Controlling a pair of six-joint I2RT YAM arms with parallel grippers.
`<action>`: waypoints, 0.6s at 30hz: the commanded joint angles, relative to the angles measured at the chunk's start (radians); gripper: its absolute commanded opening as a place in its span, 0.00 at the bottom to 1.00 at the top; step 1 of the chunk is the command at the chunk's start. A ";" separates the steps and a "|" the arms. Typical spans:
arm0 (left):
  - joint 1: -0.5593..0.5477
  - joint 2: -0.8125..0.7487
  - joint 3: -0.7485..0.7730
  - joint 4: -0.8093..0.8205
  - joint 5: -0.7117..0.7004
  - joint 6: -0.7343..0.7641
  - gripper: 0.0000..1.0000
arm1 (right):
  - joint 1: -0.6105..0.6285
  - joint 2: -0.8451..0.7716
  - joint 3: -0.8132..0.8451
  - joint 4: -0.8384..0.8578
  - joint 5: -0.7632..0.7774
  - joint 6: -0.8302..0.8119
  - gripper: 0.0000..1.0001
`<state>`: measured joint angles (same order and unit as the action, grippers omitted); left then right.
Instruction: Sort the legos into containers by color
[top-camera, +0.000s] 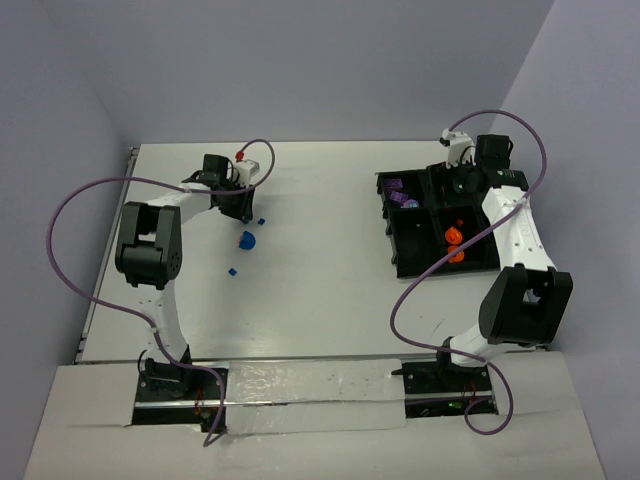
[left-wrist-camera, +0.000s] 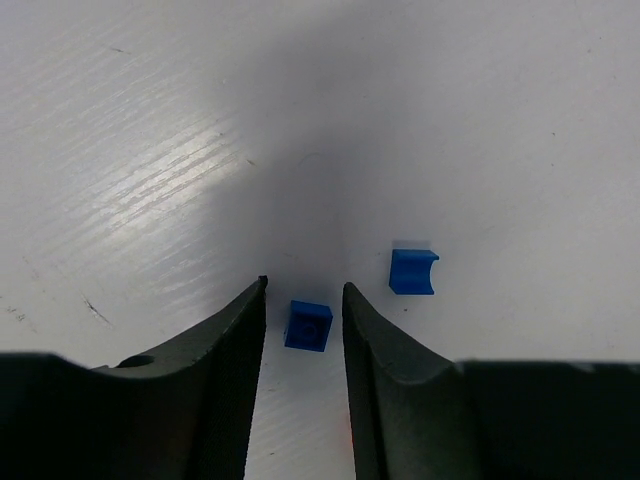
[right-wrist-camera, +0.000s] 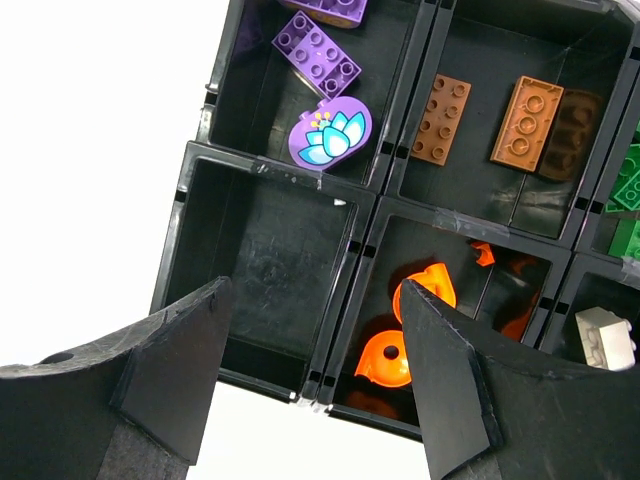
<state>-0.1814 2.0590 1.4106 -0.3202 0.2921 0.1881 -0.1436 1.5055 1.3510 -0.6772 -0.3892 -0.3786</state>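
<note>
Left gripper is low over the table, jaws narrow but not gripping. A small blue brick sits square between them with a sliver of white showing on each side. A second blue piece lies just beside my right-hand finger, apart from it.

For a clean pick, I'd bring both fingers onto the brick's flat sides together. If one lands first, a piece this small will likely skid or twist. I'd stay centred and drop no lower than the tips need — they look close to the surface. The neighbour should stay clear of the outer finger as I lift straight up.

Right gripper hangs wide and empty over the black tray. Purple bricks, brown bricks and orange pieces each have a compartment; the bare compartment below the purple looks like the likely home for blue.
</note>
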 joint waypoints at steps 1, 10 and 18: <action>-0.001 -0.008 -0.016 -0.017 -0.002 0.050 0.41 | 0.008 -0.041 0.049 -0.019 -0.019 0.007 0.75; -0.001 -0.050 -0.083 -0.050 -0.021 0.076 0.42 | 0.029 -0.036 0.046 -0.007 -0.028 0.019 0.77; -0.001 -0.053 -0.091 -0.022 -0.013 0.059 0.24 | 0.067 -0.044 0.036 0.014 -0.034 0.036 0.77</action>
<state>-0.1814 2.0163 1.3397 -0.3059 0.2860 0.2484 -0.1050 1.5055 1.3560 -0.6847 -0.4085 -0.3601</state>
